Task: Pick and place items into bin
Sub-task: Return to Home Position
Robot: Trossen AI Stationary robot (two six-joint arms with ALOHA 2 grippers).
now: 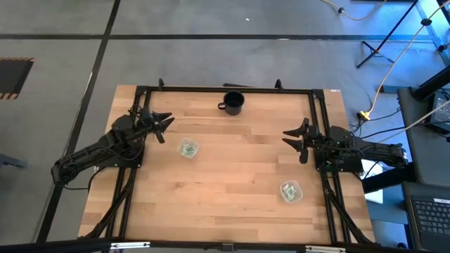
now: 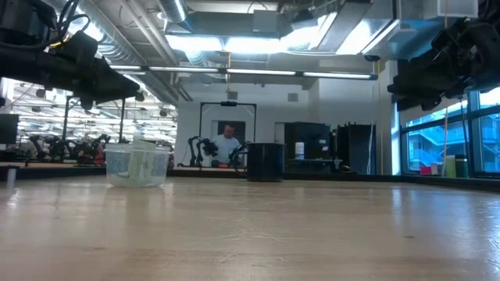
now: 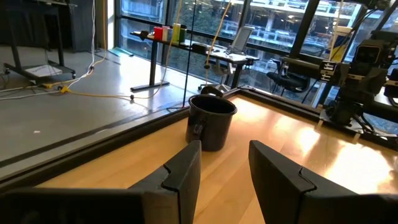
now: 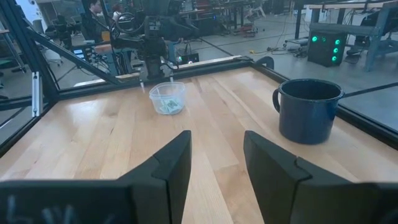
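- Wooden table: carries a mug and two bins.
- Left gripper: raised at the left edge, fingers released, nothing held.
- Right gripper: raised at the right edge, fingers released, nothing held.
- Black mug: upright, far edge, centre.
- Transparent bins: one near the left gripper, the other near-right.
- Green-and-white packets: lying inside both bins.

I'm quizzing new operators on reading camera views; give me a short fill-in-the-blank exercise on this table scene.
The left end effector and the right end effector are both ____ and empty. The clear bin nearer the black mug sits by the ____ arm. Green-and-white packets lie in ____ clear bins.
Missing: open; left; two.
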